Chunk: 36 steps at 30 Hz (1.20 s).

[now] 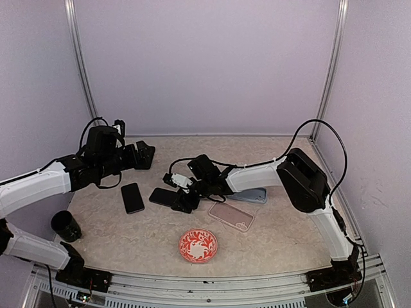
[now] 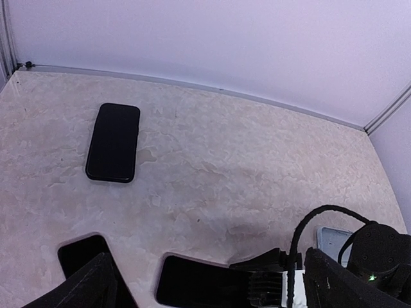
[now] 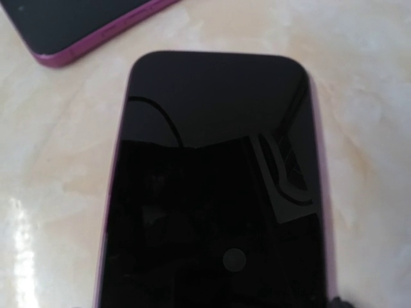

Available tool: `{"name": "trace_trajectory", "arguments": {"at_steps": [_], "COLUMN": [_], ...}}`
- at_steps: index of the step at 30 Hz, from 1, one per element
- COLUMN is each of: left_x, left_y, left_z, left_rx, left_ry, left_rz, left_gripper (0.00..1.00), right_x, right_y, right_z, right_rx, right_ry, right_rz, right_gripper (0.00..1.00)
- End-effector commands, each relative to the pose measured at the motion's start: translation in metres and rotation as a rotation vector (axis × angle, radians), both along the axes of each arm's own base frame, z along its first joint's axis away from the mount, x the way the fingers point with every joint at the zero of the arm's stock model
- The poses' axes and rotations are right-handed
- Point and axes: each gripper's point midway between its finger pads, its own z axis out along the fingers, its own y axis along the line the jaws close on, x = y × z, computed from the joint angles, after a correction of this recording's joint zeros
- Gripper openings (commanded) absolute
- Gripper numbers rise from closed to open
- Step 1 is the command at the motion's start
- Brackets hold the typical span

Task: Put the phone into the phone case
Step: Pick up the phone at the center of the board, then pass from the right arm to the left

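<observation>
A dark phone (image 1: pixel 164 196) with a purple rim lies flat on the table, and its screen fills the right wrist view (image 3: pixel 215 192). My right gripper (image 1: pixel 185 200) sits at that phone's right end; its jaws straddle the end, and I cannot see whether they press on it. Seen from the left wrist, the same phone (image 2: pixel 192 282) lies under the black right gripper (image 2: pixel 270 273). A clear pinkish phone case (image 1: pixel 231 215) lies just right of it. My left gripper (image 1: pixel 142 156) hovers open above the table's left rear, holding nothing.
A second dark phone (image 1: pixel 133 197) lies left of the first, its purple edge (image 3: pixel 77 38) in the right wrist view. A blue-grey case (image 1: pixel 252 194) lies behind the clear one. A red patterned plate (image 1: pixel 198 245) sits near the front, a black cup (image 1: pixel 66 226) front left. Another black phone (image 2: pixel 113 142) lies near the wall.
</observation>
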Motion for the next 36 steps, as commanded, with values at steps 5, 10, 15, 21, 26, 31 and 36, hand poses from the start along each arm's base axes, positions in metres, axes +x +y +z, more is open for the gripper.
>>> {"name": "trace_trajectory", "arguments": {"at_steps": [5,10,15,21,26,31,36], "left_x": [-0.009,-0.014,-0.013,-0.016,-0.018,-0.013,-0.013], "left_y": [-0.007,-0.022,-0.028,-0.038,-0.046,-0.058,-0.062], "left_z": [0.013,0.021,0.029,0.024,0.024,0.011,0.006], "left_rx": [-0.084,-0.145,-0.192,-0.280,-0.381,-0.344,-0.362], "left_ry": [-0.110,-0.136,-0.143,-0.128,-0.096,-0.021,0.020], "left_rz": [-0.067,-0.151,-0.169,-0.274,-0.341,-0.387,-0.428], "left_gripper": [0.99,0.99,0.99,0.99,0.99,0.99,0.99], "right_x": [-0.004,0.001,0.001,0.000,-0.003,-0.009,-0.017], "right_y": [-0.018,-0.023,-0.033,-0.043,-0.055,-0.070,-0.082], "right_z": [0.027,0.061,0.090,0.122,0.143,0.157,0.174], "right_rx": [0.031,0.092,0.126,0.163,0.185,0.201,0.228], "right_ry": [-0.065,-0.138,-0.206,-0.268,-0.316,-0.358,-0.404], "right_rz": [-0.031,-0.063,-0.086,-0.107,-0.127,-0.144,-0.142], "right_gripper": [0.55,0.54,0.54,0.54,0.54,0.54,0.54]}}
